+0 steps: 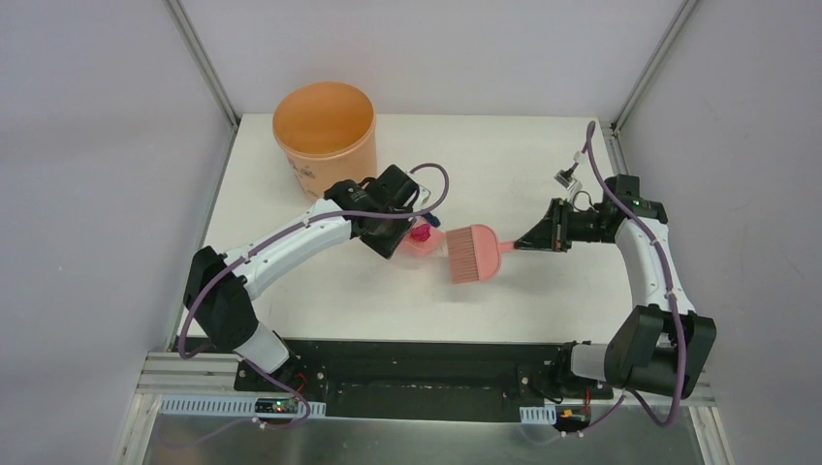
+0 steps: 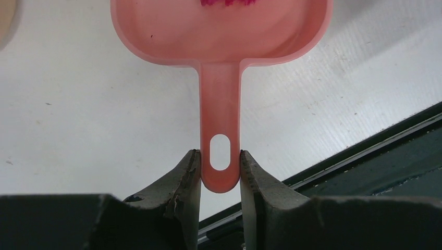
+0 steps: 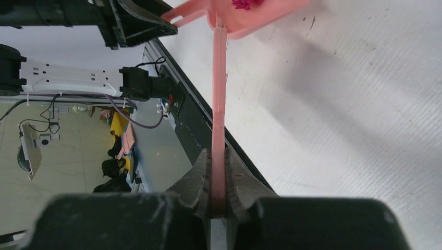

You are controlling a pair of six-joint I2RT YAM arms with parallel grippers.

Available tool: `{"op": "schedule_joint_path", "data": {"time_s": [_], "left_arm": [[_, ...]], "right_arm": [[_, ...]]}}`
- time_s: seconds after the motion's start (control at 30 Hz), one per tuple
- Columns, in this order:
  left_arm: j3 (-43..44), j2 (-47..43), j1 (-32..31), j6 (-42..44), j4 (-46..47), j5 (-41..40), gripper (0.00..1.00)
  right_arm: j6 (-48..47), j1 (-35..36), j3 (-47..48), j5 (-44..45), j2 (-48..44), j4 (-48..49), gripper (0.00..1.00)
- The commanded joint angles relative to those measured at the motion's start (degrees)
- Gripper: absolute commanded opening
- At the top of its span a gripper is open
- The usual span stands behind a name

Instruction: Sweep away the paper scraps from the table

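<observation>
**Q:** Where are the paper scraps?
**A:** Magenta paper scraps point(image 1: 421, 232) lie inside a pink dustpan point(image 2: 221, 31) near the middle of the white table point(image 1: 523, 165).

**Q:** What holds the dustpan?
**A:** The left gripper point(image 2: 220, 165), at the pan's 9 o'clock, is clamped on the end of the handle.

**Q:** And the other arm?
**A:** The right gripper point(image 3: 219, 182) is pinched tight on the thin handle of a pink hand brush point(image 1: 472, 254). Its bristles sit just beside the pan, at 3 o'clock. An orange bucket point(image 1: 325, 126) stands at the table's 11 o'clock corner.
</observation>
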Motion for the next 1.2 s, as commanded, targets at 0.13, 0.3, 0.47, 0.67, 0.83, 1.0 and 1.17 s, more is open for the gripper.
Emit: {"op": "schedule_joint_path", "data": {"time_s": [0.13, 0.3, 0.47, 0.67, 0.83, 1.0, 1.17], "left_arm": [[-13.7, -4.7, -1.5, -4.2, 13.3, -0.2, 0.00], [-15.8, -5.6, -3.2, -5.5, 13.1, -1.0, 0.00], [-14.1, -5.4, -3.9, -5.0, 8.8, -2.1, 0.00], [-12.9, -4.5, -4.1, -4.4, 6.3, -2.5, 0.00], [-13.8, -2.3, -4.1, -4.6, 7.0, -2.2, 0.00], [-14.5, 0.9, -4.1, -4.1, 8.2, -3.1, 0.03], [-15.0, 3.6, -4.1, -3.8, 9.2, -1.5, 0.13]], "right_arm": [[3.7, -4.9, 0.3, 1.2, -2.8, 6.1, 0.00], [6.2, -6.2, -0.6, 4.6, -3.3, 9.1, 0.00], [12.1, -3.0, -0.2, 20.0, -5.4, 16.5, 0.00], [9.6, 10.7, 13.2, 40.0, 2.1, 16.2, 0.00], [10.7, 15.1, 26.5, 42.8, 14.9, 12.9, 0.00], [12.3, 17.3, 33.0, 41.3, 22.0, 10.7, 0.00], [12.5, 17.8, 32.9, 41.5, 23.1, 11.2, 0.00]]}}
